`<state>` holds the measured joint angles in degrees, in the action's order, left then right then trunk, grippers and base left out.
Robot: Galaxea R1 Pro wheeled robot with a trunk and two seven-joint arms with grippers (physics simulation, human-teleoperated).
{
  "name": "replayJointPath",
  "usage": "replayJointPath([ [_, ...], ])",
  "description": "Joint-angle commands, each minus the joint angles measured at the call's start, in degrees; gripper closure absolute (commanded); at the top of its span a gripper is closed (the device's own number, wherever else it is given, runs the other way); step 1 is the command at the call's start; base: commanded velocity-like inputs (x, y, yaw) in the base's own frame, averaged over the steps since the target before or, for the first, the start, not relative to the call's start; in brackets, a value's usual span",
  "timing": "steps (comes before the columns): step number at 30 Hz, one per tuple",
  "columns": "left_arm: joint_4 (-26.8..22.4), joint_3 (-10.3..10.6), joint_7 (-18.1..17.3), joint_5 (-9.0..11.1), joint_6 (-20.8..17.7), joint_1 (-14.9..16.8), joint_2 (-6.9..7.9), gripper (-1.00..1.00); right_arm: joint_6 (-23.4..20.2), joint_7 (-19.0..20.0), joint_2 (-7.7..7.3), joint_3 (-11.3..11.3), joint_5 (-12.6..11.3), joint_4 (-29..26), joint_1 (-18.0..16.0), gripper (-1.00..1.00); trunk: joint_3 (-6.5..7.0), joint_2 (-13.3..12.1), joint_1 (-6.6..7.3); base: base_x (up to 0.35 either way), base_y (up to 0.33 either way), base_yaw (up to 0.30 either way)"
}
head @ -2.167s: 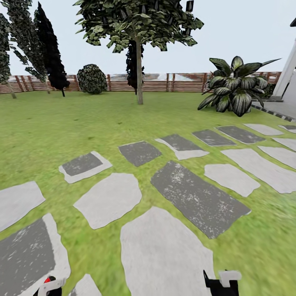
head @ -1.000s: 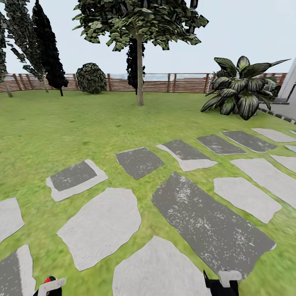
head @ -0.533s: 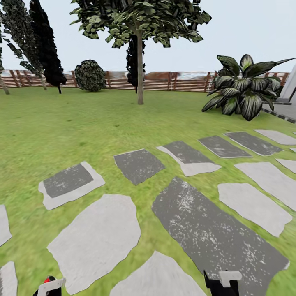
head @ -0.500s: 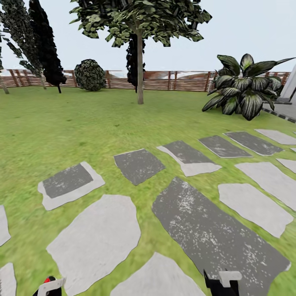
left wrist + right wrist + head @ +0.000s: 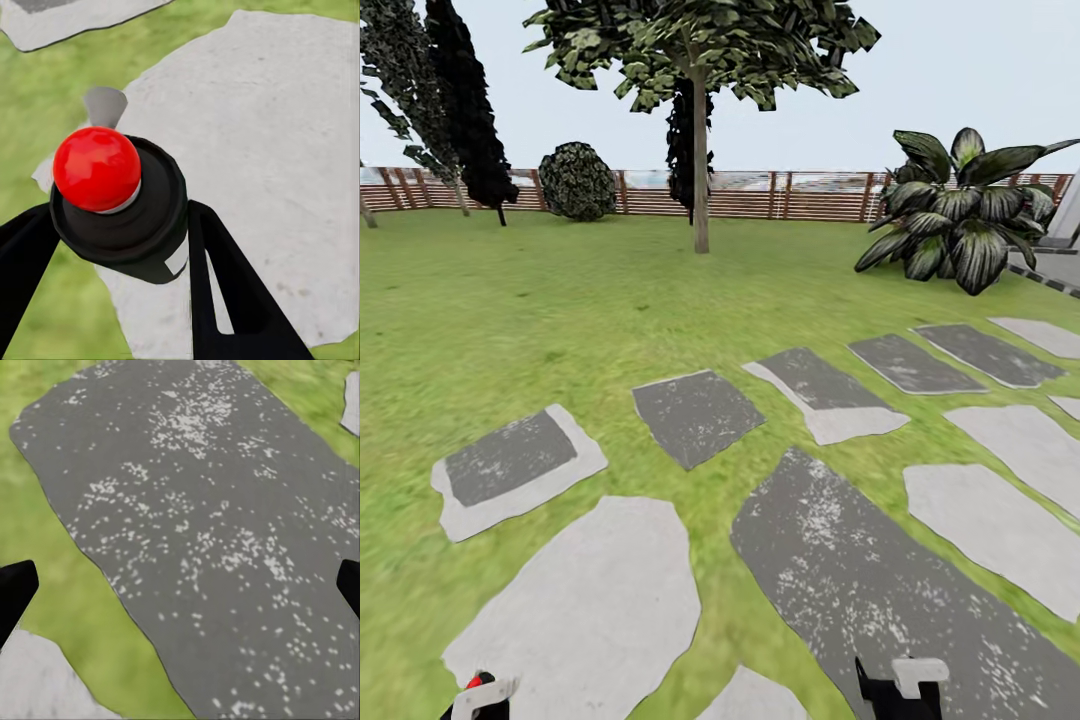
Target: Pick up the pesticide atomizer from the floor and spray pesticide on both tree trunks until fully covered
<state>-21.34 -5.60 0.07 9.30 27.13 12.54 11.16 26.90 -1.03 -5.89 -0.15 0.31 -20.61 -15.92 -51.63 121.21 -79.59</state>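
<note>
My left gripper (image 5: 124,232) is shut on the pesticide atomizer (image 5: 112,199), a near-black bottle with a round red top, one black finger on each side of it. In the head view that gripper (image 5: 480,696) sits at the bottom left with the red top just visible. My right gripper (image 5: 900,688) is at the bottom edge. In the right wrist view it (image 5: 180,592) is open and empty above a dark speckled stepping stone (image 5: 202,532). One tree (image 5: 700,40) with a straight pale tree trunk (image 5: 700,170) stands far ahead on the lawn, before the fence.
Grey and dark stepping stones (image 5: 840,570) lie in the grass between me and the tree. A slatted wooden fence (image 5: 810,196) closes the back. A round bush (image 5: 578,181) and near-black trees (image 5: 475,110) stand at the back left, a big leafy plant (image 5: 960,225) at the right.
The whole view has shifted: stepping stones slid toward the bottom and the tree looks slightly nearer, so the camera moved forward. Both grippers keep their places and states.
</note>
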Motion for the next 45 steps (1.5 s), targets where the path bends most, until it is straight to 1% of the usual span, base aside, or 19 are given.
replayJointPath([
  [1,0.04,0.06,0.01,0.28,0.15,0.03,0.01,1.0,0.17,-0.11,0.0,0.02,0.07,0.04,-0.01,-1.0,-0.05,0.02,-0.03,0.338,0.0,0.0],
  [45,0.04,0.06,0.01,0.28,0.07,0.03,0.08,1.0,0.17,-0.11,0.0,-0.01,0.06,0.04,-0.03,-1.0,-0.05,0.02,-0.03,0.338,0.0,0.0],
])
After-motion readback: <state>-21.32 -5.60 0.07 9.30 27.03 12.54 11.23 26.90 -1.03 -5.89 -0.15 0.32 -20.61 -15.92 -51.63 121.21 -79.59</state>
